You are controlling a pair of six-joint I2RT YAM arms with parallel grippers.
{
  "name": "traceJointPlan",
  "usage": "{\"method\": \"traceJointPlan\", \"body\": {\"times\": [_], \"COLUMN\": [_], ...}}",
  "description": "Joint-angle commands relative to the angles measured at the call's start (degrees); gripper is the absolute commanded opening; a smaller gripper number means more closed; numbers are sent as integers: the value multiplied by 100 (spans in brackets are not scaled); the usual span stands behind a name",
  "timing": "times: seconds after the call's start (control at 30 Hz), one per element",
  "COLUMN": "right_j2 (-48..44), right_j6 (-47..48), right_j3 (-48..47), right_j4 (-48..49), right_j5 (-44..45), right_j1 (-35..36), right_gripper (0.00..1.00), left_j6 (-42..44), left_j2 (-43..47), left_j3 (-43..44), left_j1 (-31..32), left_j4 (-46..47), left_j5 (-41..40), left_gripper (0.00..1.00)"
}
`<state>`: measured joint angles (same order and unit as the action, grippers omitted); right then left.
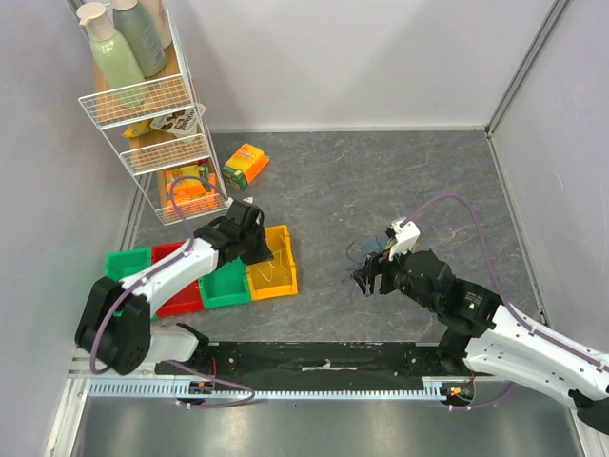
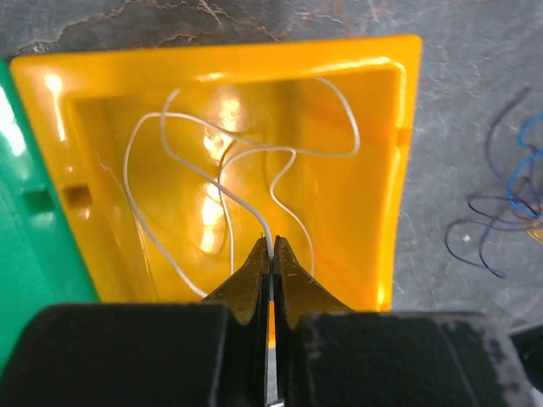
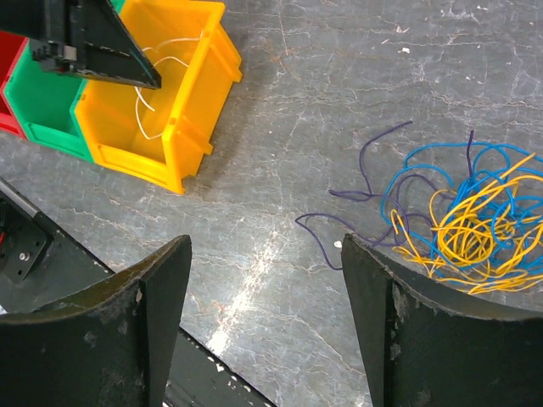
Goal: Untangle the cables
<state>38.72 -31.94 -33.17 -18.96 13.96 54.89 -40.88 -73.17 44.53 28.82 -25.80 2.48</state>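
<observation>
My left gripper (image 2: 272, 243) hangs over the yellow bin (image 2: 386, 170), shut on a thin pale wire (image 2: 265, 149) that loops down across the bin's floor. From above, this gripper (image 1: 257, 248) is at the bin's (image 1: 282, 284) left rim. The tangled cables (image 3: 467, 222), blue, yellow-orange and purple, lie on the grey table to the right. One purple strand (image 3: 321, 233) trails out towards my right gripper (image 3: 265, 242), which stands wide open well above the table with nothing between its fingers. In the top view the bunch (image 1: 366, 249) lies just beyond the right gripper (image 1: 371, 282).
Green bins (image 1: 225, 286) and a red bin (image 1: 181, 297) stand left of the yellow one. A white wire rack (image 1: 152, 124) with bottles and packets stands at the back left, with a yellow-green box (image 1: 245, 164) beside it. A black strip (image 1: 324, 360) runs along the near edge.
</observation>
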Motion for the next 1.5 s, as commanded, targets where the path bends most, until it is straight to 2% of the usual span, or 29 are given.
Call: {"method": "traceJointPlan", "body": {"times": [0.0,0.17,0.2,0.27,0.3,0.33,0.4,0.43,0.5,0.57,0.77,0.87,0.93,1.0,1.1,1.2,1.33,1.47], "right_j2": [48,486,661,1022,1093,1129,1007,910,857,996,1646,1954,2052,2052,2078,1991,1850,1823], "right_j6": [-93,-443,-540,-830,-979,-1094,-1191,-1148,-938,-674,-401,-304,-347,-435,-567,-620,-708,-778], "right_j3": [-286,-646,-795,-1033,-1077,-1069,-1008,-955,-876,-797,-620,-621,-429,-130,170,363,618,706], "right_j4": [-292,-625,-818,-1310,-1521,-1697,-1874,-1866,-1787,-1594,-926,-742,-513,-145,-55,-38,94,226], "right_j5": [203,1169,1380,1941,2275,2513,2648,2508,2105,1569,346,117,-129,-576,-798,-746,-684,-745], "right_j1": [4,4,4,4,-5,-22,-232,-434,-925,-1383,-2174,-2448,-2501,-2501,-2501,-2501,-2501,-2501], "right_gripper": [78,80,80,80,80,80,84,85,86,86,85,85,84,84,82,82,82,82], "left_j6": [-165,-254,-201,-104,-61,-34,-34,-25,-69,-69,98,72,115,334,668,1256,1890,2014], "left_j2": [-566,-436,-348,-68,108,257,670,881,1381,1778,2280,2255,2018,1597,719,-309,-1697,-2271], "left_j3": [222,73,99,38,-6,-58,-155,-234,-357,-437,-279,-409,-550,-376,124,686,1425,1892], "left_j1": [-25,-34,-25,-17,-17,-25,-25,-25,-17,-17,-25,62,429,1394,2459,3120,3262,3253], "left_j4": [444,770,744,796,796,796,682,690,743,743,462,890,1409,1429,1402,1717,1781,1788], "left_j5": [-433,-758,-697,-617,-600,-547,-346,-119,120,244,875,1673,1844,1179,334,130,122,-3], "left_gripper": [1,3,12,40,50,55,60,66,86,92,95,84,72,68,78,87,90,88]}}
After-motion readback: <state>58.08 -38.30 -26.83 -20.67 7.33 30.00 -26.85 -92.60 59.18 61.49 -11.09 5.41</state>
